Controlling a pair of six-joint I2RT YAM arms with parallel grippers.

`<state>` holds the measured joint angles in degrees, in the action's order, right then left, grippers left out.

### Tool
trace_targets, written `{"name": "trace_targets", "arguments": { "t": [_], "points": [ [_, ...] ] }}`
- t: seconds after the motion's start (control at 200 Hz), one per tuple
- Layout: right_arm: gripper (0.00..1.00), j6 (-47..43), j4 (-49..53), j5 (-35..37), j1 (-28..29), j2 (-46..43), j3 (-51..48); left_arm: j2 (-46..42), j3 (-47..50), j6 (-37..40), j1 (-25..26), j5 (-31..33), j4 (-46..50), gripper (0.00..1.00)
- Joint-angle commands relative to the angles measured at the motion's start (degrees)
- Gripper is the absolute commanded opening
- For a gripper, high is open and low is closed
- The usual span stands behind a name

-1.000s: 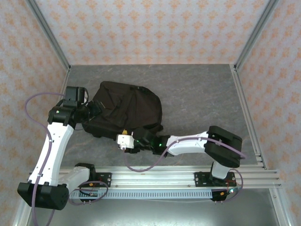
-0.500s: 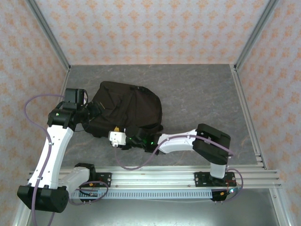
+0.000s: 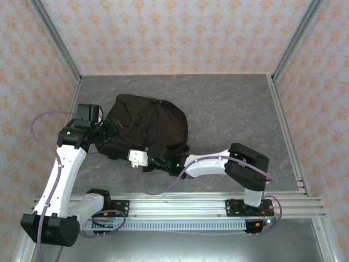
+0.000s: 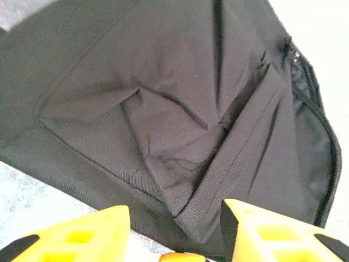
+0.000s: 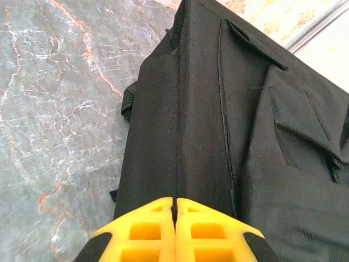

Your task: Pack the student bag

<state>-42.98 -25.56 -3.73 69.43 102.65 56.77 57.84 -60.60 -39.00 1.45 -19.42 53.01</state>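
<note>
The student bag [image 3: 147, 126] is a large black fabric backpack lying on the grey table, left of middle. My left gripper [image 3: 109, 130] is at its left edge. In the left wrist view the yellow fingers [image 4: 82, 234] stand apart, so the left gripper [image 4: 174, 212] is open. A creased fold of the bag [image 4: 185, 164] reaches down between them, close to the right finger. My right gripper [image 3: 138, 152] is at the bag's near-left edge. In the right wrist view the right gripper [image 5: 175, 203] is shut, its tips resting on the bag's fabric [image 5: 207, 120] along a crease.
Bare grey marbled table [image 3: 234, 109] stretches to the right of the bag. Aluminium posts and patterned walls close in the sides and back. A metal rail [image 3: 218, 204] with both arm bases runs along the near edge. Purple cables loop off both arms.
My right gripper has slid left along the bag's near edge and gone from open to shut. The left arm has barely moved and the bag lies where it was.
</note>
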Motion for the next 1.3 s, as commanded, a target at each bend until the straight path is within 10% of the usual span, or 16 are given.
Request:
{"name": "trace_targets", "arguments": {
  "t": [0.0,0.46,0.806,1.296],
  "points": [
    [0.00,2.5,-1.4,-1.3,-0.2,-5.0,-2.9,1.0,4.7,-6.3,-0.3,-7.3,-1.7,0.49],
    [0.00,5.1,-4.6,-2.3,-0.6,-7.2,-6.7,-0.6,15.8,-18.0,0.0,-6.4,-12.0,0.53],
    [0.00,4.7,-0.4,-4.1,-2.8,-12.4,-9.4,7.2,15.2,-16.4,0.3,-2.1,-14.6,0.15],
    [0.00,5.0,3.1,1.8,-5.5,-23.6,-18.2,9.9,12.8,-13.8,0.3,0.8,-13.6,0.03]
  ]
}}
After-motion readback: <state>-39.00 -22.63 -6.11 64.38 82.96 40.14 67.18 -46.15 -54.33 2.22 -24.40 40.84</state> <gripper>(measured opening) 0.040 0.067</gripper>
